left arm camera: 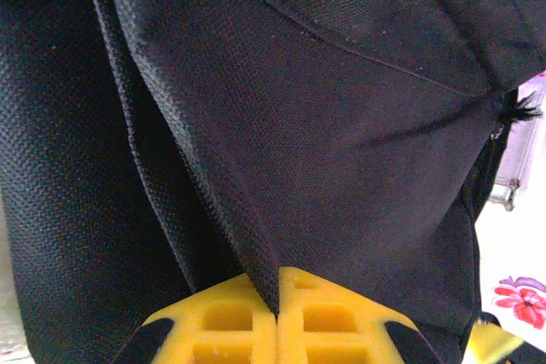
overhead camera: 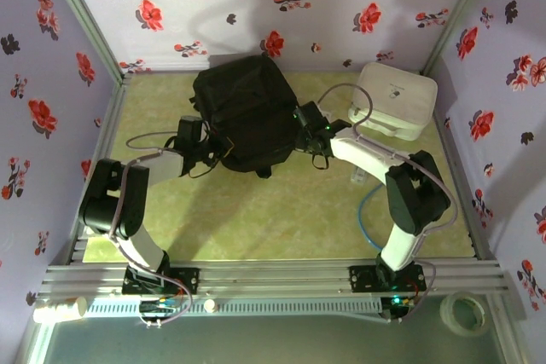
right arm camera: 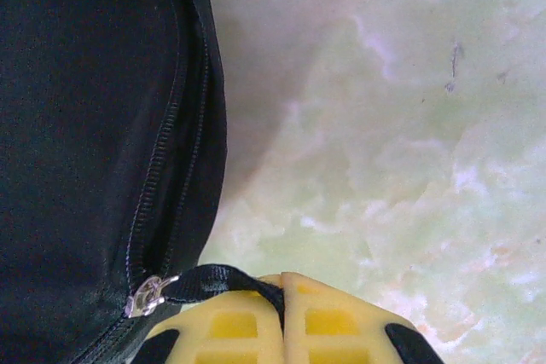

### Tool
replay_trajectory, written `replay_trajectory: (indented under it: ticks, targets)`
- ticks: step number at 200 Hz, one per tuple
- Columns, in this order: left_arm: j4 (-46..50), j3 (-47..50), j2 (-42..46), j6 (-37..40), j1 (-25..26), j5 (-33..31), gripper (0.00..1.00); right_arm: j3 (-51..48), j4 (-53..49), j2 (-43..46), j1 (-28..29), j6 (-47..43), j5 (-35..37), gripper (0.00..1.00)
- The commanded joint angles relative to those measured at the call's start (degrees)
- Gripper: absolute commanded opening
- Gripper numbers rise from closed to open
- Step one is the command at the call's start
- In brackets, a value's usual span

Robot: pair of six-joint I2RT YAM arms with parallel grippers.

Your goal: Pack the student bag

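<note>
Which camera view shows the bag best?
The top view: it takes in the whole bag. The left wrist view gives a fabric fold pinched by the left gripper; the right wrist view, its zipper and pull strap in the right gripper.

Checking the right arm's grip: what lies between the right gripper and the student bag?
In the right wrist view, a short black pull strap runs from the silver zipper slider on the student bag into the shut right gripper.

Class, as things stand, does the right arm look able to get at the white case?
Probably not yet: the right pincer is shut on the pull strap of the student bag. The white case lies near that arm, nothing between, if it lets go.
</note>
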State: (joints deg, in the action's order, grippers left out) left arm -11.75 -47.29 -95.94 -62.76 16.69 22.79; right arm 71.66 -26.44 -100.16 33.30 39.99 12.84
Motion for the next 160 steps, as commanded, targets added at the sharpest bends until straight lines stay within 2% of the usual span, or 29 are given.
replay_trajectory:
  ticks: [1,16,38,67,84,108,128,160]
  targets:
    - [3.75,-0.04,1.63,2.66,-2.86,-3.93,0.0,1.87,-1.91,0.07,-2.89,-2.91,5.06,0.0]
    - [4.62,-0.79,1.63,3.92,-3.28,-3.38,0.0,1.12,0.35,0.51,-2.2,-5.12,-2.11,0.0]
    - [8.69,-2.94,1.83,7.2,-5.03,-2.88,0.0,-0.75,4.3,2.09,1.95,-8.04,-10.13,0.0]
    - [14.47,-3.64,4.78,10.79,-8.62,-4.92,0.35,1.41,5.71,1.46,8.45,-8.91,-14.53,0.0]
    - [18.45,-2.63,8.08,12.36,-10.61,-7.17,0.48,4.76,6.37,-0.94,11.27,-8.71,-16.96,0.0]
    - [21.89,0.83,13.97,11.18,-12.33,-9.47,0.6,11.09,6.99,-5.4,13.85,-8.41,-20.19,0.0]
    - [23.17,4.05,18.54,8.2,-12.29,-8.91,0.65,16.27,6.68,-8.74,15.7,-8.59,-22.17,0.0]
    - [16.46,9.96,23.99,-0.44,-10.19,-5.38,0.72,20.35,5.73,-11.63,17.32,-8.89,-23.12,0.0]
